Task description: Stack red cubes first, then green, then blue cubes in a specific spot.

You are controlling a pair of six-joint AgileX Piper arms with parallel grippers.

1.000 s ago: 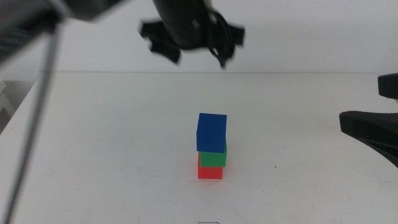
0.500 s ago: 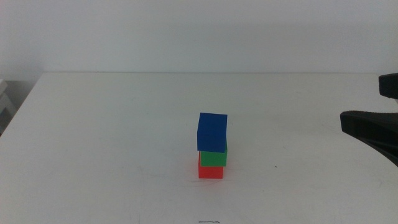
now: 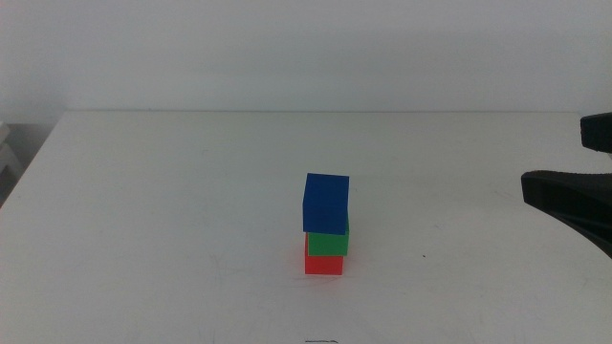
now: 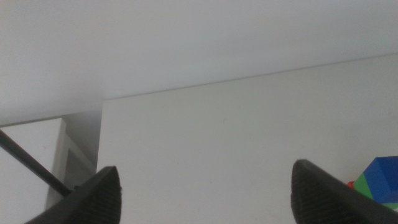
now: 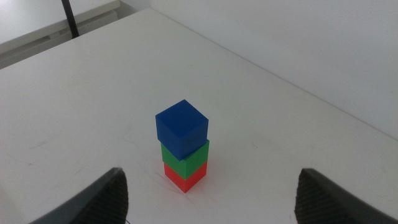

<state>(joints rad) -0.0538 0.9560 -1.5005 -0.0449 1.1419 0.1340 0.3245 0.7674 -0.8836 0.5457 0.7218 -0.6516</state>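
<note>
blue cube (image 4: pixel 380 182): cut by the left wrist picture's edge
green cube (image 4: pixel 390 204): barely a sliver
right gripper (image 3: pixel 572 196): half out of frame

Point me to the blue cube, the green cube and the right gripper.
blue cube (image 3: pixel 325 204): middle view, front face.
green cube (image 3: pixel 327 244): middle view, visible front strip.
right gripper (image 5: pixel 208 193): right wrist view, open gap midway between its fingertips.

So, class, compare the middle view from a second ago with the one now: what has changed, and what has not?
The left arm, which hung above the stack a second ago, has pulled back out of the middle view; its left gripper now shows open and empty. The blue cube, green cube and red cube stayed stacked. The right gripper stayed waiting at the right edge, open.
</note>
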